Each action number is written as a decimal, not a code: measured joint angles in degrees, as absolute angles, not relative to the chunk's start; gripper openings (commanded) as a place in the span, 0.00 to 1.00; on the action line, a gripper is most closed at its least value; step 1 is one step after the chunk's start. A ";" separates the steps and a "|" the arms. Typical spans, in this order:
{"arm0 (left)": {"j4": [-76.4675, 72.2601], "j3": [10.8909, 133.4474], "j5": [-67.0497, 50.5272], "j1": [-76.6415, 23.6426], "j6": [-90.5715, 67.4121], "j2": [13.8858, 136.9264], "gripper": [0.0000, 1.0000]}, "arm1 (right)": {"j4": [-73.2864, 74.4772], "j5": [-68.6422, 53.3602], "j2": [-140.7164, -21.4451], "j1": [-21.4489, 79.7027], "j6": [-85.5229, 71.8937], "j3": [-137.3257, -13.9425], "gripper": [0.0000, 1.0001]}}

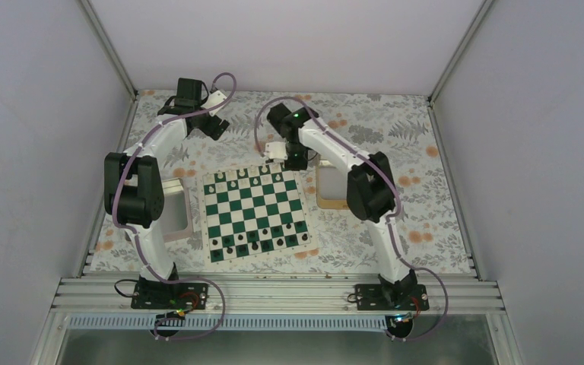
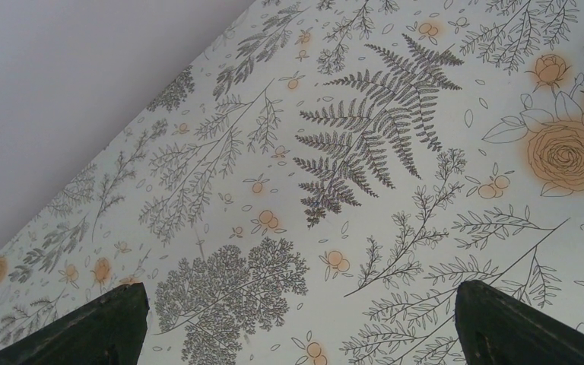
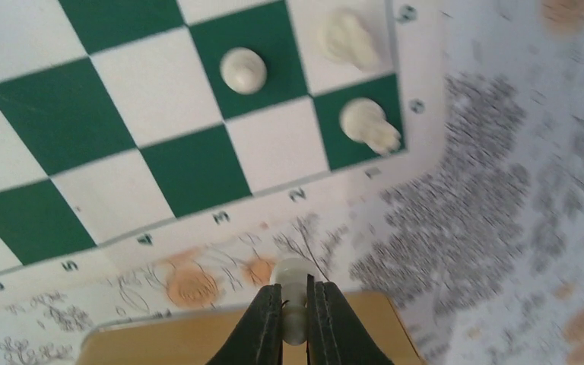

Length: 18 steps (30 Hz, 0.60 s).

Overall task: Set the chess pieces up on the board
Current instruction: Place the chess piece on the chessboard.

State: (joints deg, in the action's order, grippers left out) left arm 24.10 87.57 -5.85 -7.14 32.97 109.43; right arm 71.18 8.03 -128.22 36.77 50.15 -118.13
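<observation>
The green and white board (image 1: 255, 214) lies mid-table. White chess pieces (image 1: 243, 177) stand along its far rows and dark pieces along its near rows. My right gripper (image 1: 295, 161) hovers off the board's far right corner, shut on a small white pawn (image 3: 293, 293). In the right wrist view the board's corner (image 3: 160, 163) shows three white pieces, one of them a pawn (image 3: 243, 70). My left gripper (image 1: 214, 128) is open and empty over the floral cloth at the far left; its dark fingers (image 2: 99, 327) stand wide apart.
A tan tin (image 1: 331, 192) lies right of the board; its edge shows under the right gripper (image 3: 198, 338). A light tan tray (image 1: 175, 213) lies left of the board, partly under the left arm. Grey walls enclose the floral tablecloth (image 2: 365, 152).
</observation>
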 measured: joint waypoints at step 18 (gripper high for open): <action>23.97 87.57 -5.80 -6.85 33.01 109.43 1.00 | 65.65 3.88 -133.64 38.89 52.05 -117.23 0.09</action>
